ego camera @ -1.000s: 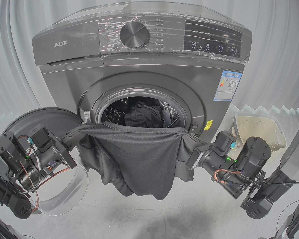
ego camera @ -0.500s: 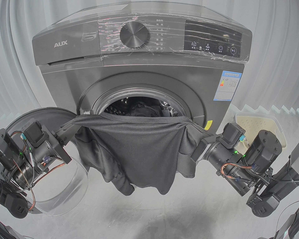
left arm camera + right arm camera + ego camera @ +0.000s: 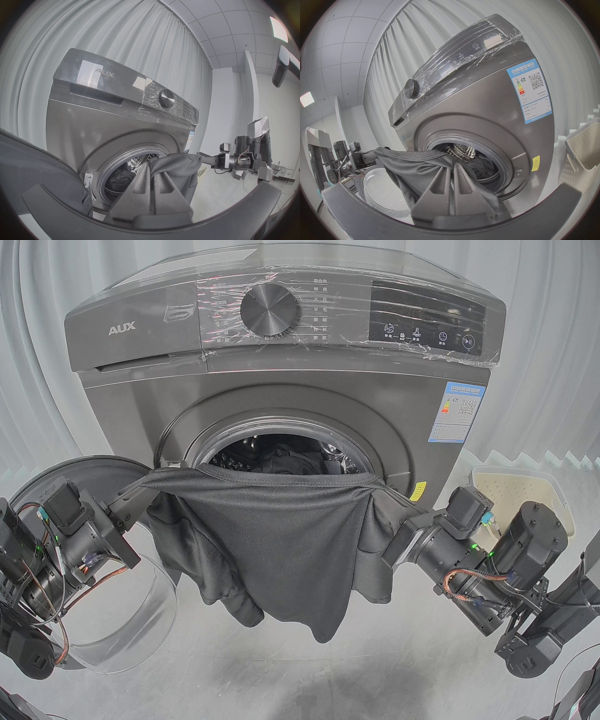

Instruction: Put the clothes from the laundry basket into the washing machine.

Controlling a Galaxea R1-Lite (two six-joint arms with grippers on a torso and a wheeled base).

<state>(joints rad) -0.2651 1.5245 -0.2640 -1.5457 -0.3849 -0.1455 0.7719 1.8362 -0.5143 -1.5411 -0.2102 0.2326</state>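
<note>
A dark grey garment hangs stretched flat across the front of the washing machine, its top edge level with the lower part of the open drum mouth. My left gripper is shut on the garment's left corner, and my right gripper is shut on the right corner. The wrist views show the same grips: left gripper pinching bunched cloth, right gripper pinching the mesh fabric. Dark clothes lie inside the drum.
The round glass door stands swung open at the left, behind my left arm. A cream laundry basket sits on the floor to the right of the machine, behind my right arm. Grey floor lies below the hanging garment.
Both grippers lifted the garment from below the drum opening up to its lower rim, spreading slightly apart. In the last half second the cloth only swayed.
</note>
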